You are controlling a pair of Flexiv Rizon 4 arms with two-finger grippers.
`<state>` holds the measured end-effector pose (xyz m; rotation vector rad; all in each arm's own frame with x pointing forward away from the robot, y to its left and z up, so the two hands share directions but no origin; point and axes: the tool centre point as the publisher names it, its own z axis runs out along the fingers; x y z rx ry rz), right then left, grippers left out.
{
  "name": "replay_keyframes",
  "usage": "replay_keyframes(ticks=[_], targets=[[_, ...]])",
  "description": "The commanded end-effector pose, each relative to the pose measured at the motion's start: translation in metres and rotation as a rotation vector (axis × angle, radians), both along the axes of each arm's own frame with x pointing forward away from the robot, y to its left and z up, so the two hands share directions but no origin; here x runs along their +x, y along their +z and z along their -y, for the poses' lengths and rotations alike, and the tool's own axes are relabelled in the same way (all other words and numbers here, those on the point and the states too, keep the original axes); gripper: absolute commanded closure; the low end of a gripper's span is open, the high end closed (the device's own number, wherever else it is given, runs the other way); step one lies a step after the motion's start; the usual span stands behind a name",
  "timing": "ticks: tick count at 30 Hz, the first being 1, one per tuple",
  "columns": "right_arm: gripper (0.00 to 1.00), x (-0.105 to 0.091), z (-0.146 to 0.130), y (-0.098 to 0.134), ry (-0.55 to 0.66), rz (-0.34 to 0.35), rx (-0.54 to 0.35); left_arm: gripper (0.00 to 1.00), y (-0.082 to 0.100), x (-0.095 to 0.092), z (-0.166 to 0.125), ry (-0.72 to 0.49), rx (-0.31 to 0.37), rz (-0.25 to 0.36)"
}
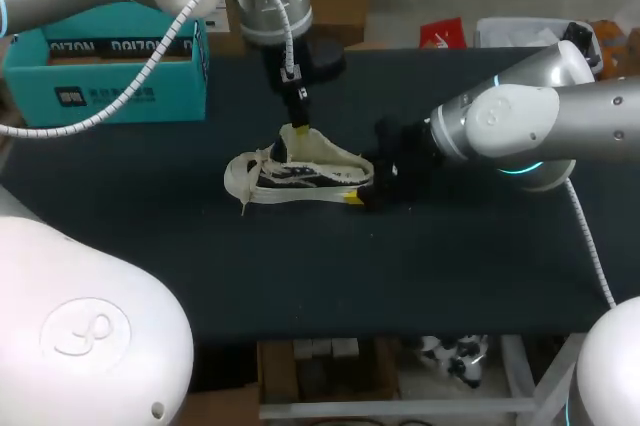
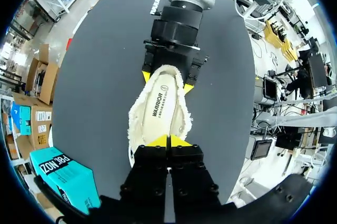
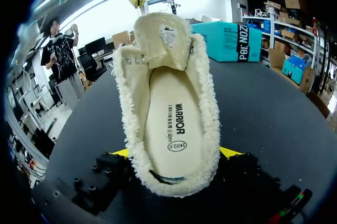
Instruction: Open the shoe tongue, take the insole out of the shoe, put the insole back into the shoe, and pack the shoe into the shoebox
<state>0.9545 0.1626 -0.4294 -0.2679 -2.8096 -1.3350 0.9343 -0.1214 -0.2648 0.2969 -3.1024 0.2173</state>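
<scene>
Right wrist view: our right gripper (image 3: 175,152) fingers mostly buried under shoe (image 3: 205,129) heel; only two yellow slivers show at its sides. Insole (image 3: 168,113) front end hidden beneath raised tongue (image 3: 160,32); toe out of sight behind it. Left wrist view: left gripper (image 2: 168,141) body covers toe; we cannot see how much tongue sits between its tips. Head view: our left arm and cable cross shoebox (image 1: 175,91), hiding part of it; tongue label too small to read.

shoe (image 1: 295,174): cream, fleece-lined, upright | tongue (image 3: 160,37): lifted | insole (image 3: 171,129): lying inside | shoebox (image 1: 110,66): teal, well apart from shoe
</scene>
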Motion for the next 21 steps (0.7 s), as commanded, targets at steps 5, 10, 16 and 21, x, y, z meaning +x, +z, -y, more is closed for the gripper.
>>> replay_keyframes(ticks=[5, 10, 16, 21], targets=[[1.00, 0.000, -0.001, -0.006, 0.002, -0.001, 0.002, 1.00, -0.031, -0.001, -0.001, -0.177, -0.019, -0.050], [1.00, 0.000, -0.001, -0.006, 0.002, -0.001, 0.002, 1.00, -0.036, 0.002, 0.002, -0.157, 0.066, -0.043], [1.00, 0.000, -0.001, -0.006, 0.002, -0.001, 0.002, 1.00, -0.036, 0.002, 0.002, -0.157, 0.066, -0.043], [1.00, 0.000, -0.001, -0.006, 0.002, -0.001, 0.002, 1.00, -0.048, 0.006, 0.007, -0.181, 0.053, -0.052]])
